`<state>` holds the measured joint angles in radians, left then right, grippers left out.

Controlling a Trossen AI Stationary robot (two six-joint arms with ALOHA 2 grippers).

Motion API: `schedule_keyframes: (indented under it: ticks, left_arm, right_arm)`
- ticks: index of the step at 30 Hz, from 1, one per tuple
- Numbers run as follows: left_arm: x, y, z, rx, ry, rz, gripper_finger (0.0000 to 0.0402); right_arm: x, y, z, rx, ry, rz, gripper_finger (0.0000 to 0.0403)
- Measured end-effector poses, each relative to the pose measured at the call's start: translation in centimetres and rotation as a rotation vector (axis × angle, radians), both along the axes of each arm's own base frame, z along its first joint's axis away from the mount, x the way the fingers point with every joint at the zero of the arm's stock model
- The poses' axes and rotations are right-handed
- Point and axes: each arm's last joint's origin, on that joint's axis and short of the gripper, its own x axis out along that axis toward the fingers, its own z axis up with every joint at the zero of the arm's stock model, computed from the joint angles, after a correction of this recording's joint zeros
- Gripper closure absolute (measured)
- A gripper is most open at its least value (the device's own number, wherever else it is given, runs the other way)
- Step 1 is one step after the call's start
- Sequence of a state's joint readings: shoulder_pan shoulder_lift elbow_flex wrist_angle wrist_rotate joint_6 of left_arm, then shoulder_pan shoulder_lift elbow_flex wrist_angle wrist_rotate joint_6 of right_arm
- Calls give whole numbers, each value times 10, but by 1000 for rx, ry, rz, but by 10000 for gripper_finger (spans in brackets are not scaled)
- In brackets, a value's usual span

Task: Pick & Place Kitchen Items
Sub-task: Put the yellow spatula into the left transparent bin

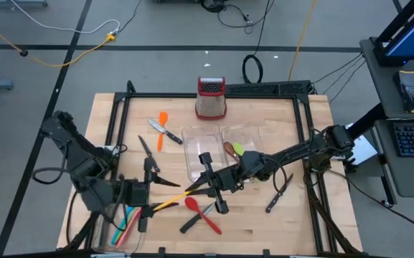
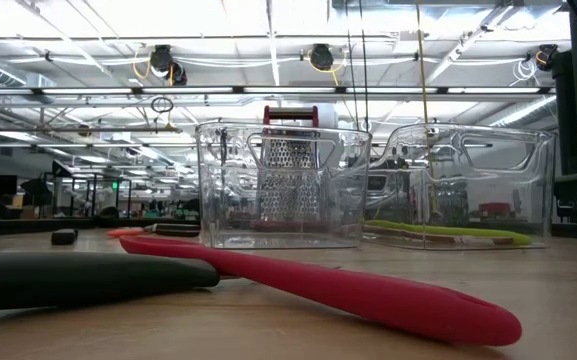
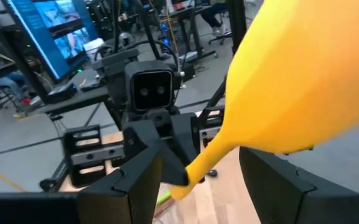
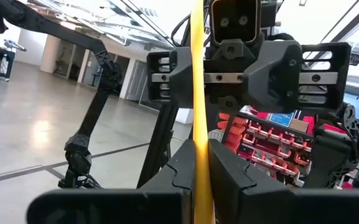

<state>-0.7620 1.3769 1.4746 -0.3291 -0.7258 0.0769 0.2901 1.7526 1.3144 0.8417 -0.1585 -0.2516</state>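
We see a handover in mid-air over the front of the table point(image 1: 264, 215): the yellow spatula point(image 1: 169, 200) hangs between the two claws, its long axis running straight from one to the other. The right gripper point(image 1: 205, 186) is clenched on the handle end; in its own wrist view the yellow shaft point(image 4: 198, 124) rises out from between the closed fingers point(image 4: 241, 180), pointing at the left arm facing it. The left gripper point(image 1: 146, 203) stands released, its fingers point(image 3: 135, 180) spread beside the broad yellow blade point(image 3: 297, 81), which lies off to the right, over the right-hand finger, and fills much of its wrist view. We cannot tell whether either finger touches the blade. We judge that the coming move depends on this alignment: the left claw is nearer the blade end and would have to close across it before the right lets go. The low view shows neither claw, only a red spatula point(image 2: 348, 290) and a black handle point(image 2: 68, 278) lying before the clear trays point(image 2: 283, 185). The remaining utensils lie scattered beneath and beside both claws.
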Motion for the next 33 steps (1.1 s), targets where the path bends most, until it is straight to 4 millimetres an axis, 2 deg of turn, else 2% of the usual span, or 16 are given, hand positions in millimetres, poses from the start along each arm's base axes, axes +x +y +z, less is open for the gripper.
schedule_keyframes:
  ticks: [13,15,17,21,22,28,33]
  left_arm:
    - [15,-5,-2,36,-43,-46,188]
    - [17,-3,-2,32,-41,-53,207]
    - [19,-1,-3,28,-23,-80,244]
    - [23,5,-6,39,-1,-84,365]
    - [23,6,-6,39,7,-72,381]
    - [22,12,-14,7,76,39,395]
    - [19,17,-29,-20,173,162,397]
  right_arm:
    - [0,0,0,-2,-1,-8,387]
    - [0,0,0,-2,-2,-8,387]
    - [0,0,0,-2,-3,-8,387]
    - [0,0,-1,-1,6,-10,387]
    - [1,0,-1,2,15,-13,387]
    - [3,-2,-6,10,63,-83,365]
    - [5,-5,-11,13,128,-181,354]
